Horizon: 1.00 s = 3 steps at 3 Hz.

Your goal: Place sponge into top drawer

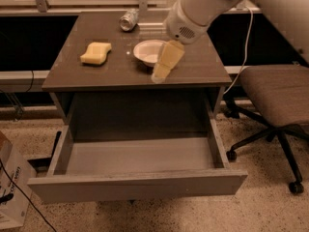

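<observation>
The sponge (96, 52), a pale-yellow foam block with pinched sides, lies on the left part of the brown cabinet top (96, 74). The top drawer (137, 156) stands pulled out below, its grey floor bare. My gripper (161, 71) hangs from the white arm over the cabinet top's front middle, just in front of the white bowl (148, 51) and well to the right of the sponge. It holds nothing.
A crushed metal can (129, 20) lies at the back of the cabinet top. An office chair (275, 98) stands to the right of the cabinet. A cardboard box (9, 192) sits on the floor at the lower left.
</observation>
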Each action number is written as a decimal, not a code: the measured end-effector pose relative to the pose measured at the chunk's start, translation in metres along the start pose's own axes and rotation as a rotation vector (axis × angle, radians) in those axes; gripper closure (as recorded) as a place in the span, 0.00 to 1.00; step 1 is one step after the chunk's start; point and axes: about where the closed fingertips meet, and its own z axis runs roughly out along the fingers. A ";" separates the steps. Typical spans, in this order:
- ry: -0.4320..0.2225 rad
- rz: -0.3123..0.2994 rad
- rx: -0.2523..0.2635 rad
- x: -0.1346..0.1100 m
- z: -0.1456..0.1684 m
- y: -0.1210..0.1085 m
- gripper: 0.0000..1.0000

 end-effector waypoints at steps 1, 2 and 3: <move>-0.053 0.026 -0.017 -0.015 0.035 -0.038 0.00; -0.053 0.026 -0.017 -0.015 0.035 -0.038 0.00; -0.087 0.061 0.006 -0.029 0.055 -0.050 0.00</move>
